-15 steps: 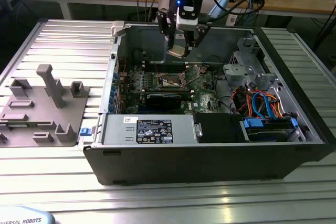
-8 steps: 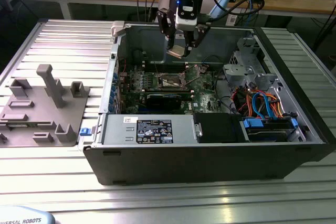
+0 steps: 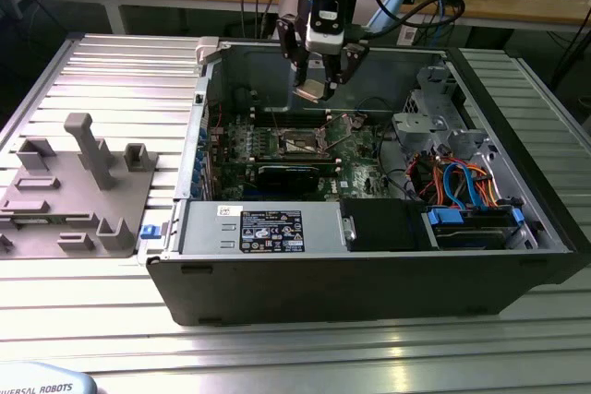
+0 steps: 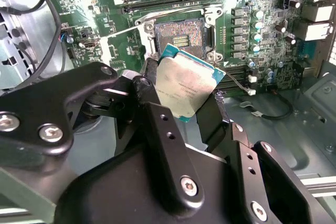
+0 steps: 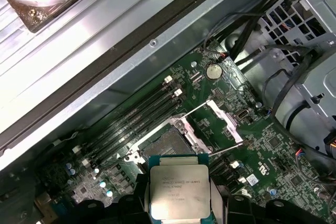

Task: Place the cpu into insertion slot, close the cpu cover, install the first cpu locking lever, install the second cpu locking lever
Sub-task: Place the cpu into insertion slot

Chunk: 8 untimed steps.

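Grasped flat square cpu (image 4: 185,85), silvery-grey metal top, green rim, in matte black gripper (image 3: 312,89) above open square insertion slot (image 4: 179,35).

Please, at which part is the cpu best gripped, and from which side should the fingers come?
By two opposite thin edges, coming from the side of its metal top. The cpu is a flat, thin square, so only the edges offer purchase, and the underside probably must stay free to meet the open socket. The gripper holds it this way.
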Motion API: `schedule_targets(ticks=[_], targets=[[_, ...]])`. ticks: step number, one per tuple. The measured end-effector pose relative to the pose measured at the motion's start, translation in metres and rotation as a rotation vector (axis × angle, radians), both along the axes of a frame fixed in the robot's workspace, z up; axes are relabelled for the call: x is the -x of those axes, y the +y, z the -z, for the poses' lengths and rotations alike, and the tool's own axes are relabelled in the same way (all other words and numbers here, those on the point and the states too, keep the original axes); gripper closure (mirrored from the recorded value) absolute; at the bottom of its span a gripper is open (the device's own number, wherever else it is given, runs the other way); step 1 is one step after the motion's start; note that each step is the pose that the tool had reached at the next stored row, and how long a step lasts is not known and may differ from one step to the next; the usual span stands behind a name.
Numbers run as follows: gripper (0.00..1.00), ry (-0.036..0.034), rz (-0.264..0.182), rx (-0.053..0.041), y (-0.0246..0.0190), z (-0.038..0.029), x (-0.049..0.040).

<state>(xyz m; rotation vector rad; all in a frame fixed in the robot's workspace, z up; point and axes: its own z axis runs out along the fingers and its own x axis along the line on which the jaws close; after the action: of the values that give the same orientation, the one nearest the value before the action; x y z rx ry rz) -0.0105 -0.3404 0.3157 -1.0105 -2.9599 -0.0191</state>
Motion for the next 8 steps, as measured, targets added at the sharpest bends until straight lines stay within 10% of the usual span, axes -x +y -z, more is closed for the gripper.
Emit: schedule_targets(ticks=[8], targets=[[0.45, 0.0, 0.034, 0.0, 0.0, 0.0005, 0.0]])
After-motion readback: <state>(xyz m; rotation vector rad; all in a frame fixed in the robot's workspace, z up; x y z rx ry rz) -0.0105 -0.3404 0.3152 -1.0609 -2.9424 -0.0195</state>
